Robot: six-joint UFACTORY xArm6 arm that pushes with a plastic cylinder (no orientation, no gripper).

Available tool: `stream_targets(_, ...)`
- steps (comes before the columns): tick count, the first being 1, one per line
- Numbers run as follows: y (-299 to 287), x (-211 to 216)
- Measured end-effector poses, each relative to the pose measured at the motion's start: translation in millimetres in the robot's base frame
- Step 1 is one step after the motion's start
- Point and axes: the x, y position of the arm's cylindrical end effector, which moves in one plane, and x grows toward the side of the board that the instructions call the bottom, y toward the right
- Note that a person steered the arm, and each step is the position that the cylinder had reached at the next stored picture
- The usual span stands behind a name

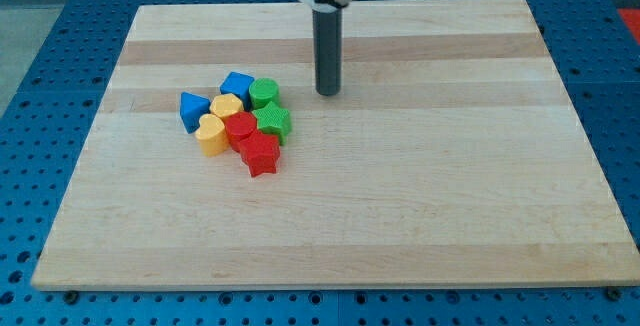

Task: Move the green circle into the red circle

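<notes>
Green circle sits at the top right corner of the block cluster, left of centre on the tabletop, and my tip is planted just off to its right, a clear strip of bare wood between us, no contact. We are at about the same level in the view, so the circle lies directly to the view's left of me.

Red circle is down in the middle of the huddle, lower and to the left of the green one. Between them and slightly right sits the green star, pressed against both. Below the red circle, the red star is touching it.

No fingers on this arm, only a straight dark rod, so nothing is clenched, released or grasped; the rod stands upright, and its upper mount is cut off at the view's top.

The green circle looks like a short round cylinder, bright green, flat top lit, its lower edge partly masked by the green star.

Further out: a blue block, angular, just left of the green circle and touching it; a yellow block under that, shape hard to make out; a yellow heart at lower left; a blue triangle on the far left.
</notes>
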Motion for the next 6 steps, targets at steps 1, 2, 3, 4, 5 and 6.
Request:
stream_targets(1,-19,-8)
stream_targets(2,-38,-16)
stream_targets(3,-42,-15)
stream_targets(4,-43,-9)
stream_targets(5,-47,4)
stream_targets(6,-54,17)
